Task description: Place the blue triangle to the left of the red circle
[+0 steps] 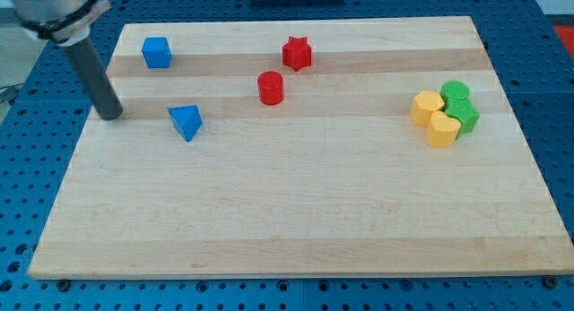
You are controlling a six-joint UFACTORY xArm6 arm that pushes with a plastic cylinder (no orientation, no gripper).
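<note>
Just right of our tip [111, 115] sits the blue triangle [186, 122], apart from it, with the red circle [270, 87] farther right and slightly up. No claw here, just a bare rod gripping nothing. We'd nudge gently rightward, stopping short. The arm above the rod is cropped.

A pale wooden board [296, 212] made of lengthwise strips lies on a blue perforated table [18, 212]. The table surface shows on all 4 sides. Lighting is even, with soft shadows.
</note>
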